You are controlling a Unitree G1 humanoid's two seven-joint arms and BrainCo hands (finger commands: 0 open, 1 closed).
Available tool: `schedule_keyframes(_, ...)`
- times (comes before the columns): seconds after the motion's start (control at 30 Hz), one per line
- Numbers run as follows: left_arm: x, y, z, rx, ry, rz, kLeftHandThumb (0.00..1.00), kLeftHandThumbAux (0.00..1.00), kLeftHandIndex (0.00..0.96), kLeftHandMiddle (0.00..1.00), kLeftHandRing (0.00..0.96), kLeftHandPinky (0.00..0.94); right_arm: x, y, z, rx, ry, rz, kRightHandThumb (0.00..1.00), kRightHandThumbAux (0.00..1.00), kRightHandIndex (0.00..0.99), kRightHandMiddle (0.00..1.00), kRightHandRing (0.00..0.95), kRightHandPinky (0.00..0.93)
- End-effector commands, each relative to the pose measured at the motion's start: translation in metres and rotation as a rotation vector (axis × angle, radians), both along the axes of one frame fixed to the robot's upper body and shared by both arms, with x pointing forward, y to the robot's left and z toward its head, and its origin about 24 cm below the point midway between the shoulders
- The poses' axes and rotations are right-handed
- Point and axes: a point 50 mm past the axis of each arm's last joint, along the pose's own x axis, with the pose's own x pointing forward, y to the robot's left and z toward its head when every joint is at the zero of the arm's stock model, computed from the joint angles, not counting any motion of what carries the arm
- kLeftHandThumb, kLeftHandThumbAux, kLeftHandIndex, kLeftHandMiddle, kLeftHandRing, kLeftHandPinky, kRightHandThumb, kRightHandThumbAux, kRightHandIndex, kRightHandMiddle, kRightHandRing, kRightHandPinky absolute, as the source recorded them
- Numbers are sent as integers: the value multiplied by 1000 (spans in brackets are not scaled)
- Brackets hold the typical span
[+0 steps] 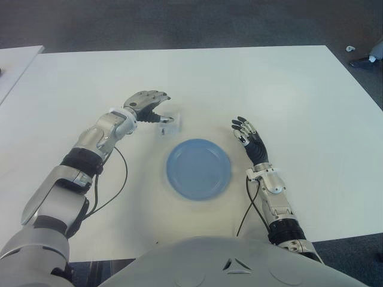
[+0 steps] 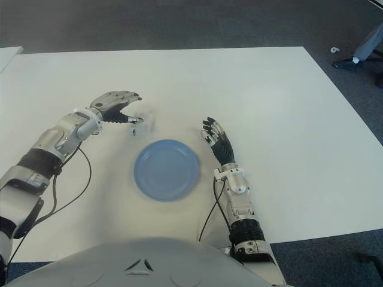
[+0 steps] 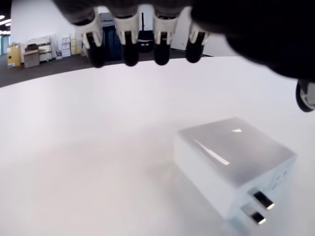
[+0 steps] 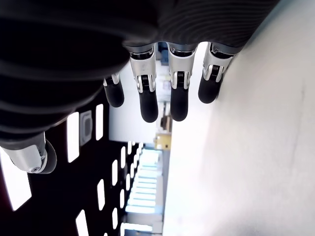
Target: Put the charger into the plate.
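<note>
- Reaching step: the left hand (image 1: 145, 106) hovers over the charger (image 3: 231, 169) mid-counter (image 1: 287, 89), fingers (image 3: 129, 46) spread, holding nothing.
- The right hand (image 1: 250, 139) shows right of the plate (image 1: 198, 168), fingers relaxed and empty.
- Next, by judgement: close on the charger and lift it.

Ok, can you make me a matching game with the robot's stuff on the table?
Things:
1. charger
2. plate
3. left hand
4. right hand

Clues:
A. blue, round and bare
B. open, over the charger, not gripping
C. white, lying on the table beyond the plate
D. idle, beside the plate on the robot's right

Pairs: 1-C, 2-A, 3-B, 4-D
</note>
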Motion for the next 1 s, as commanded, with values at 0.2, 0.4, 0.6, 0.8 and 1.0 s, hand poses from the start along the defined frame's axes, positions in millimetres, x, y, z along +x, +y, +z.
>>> schedule_keyframes(0.2,1,0,-4,7,6,-9,175,226,0,0,0,0,-10,-1,-15,-3,98,-10,0,413,108,186,152,97)
schedule_keyframes(0.4,1,1,-8,11,11,-8,170,229,0,0,0,0,-9,-1,-15,-8,99,-10,0,414,106,181,147,79)
schedule_keyframes(0.6,0,2,-12,26,7,-22,156,226,0,0,0,0,-10,-1,-15,-14,98,-6,0,418,107,180,144,72)
schedule_keyframes(0.8,-2,2,-16,50,-10,-49,155,232,0,0,0,0,-10,-1,-15,-14,98,-6,0,412,104,179,142,73)
schedule_keyframes(1.0,-4,2,-23,81,-41,-97,168,239,0,0,0,0,-10,0,-16,-18,99,-11,0,420,101,175,140,82)
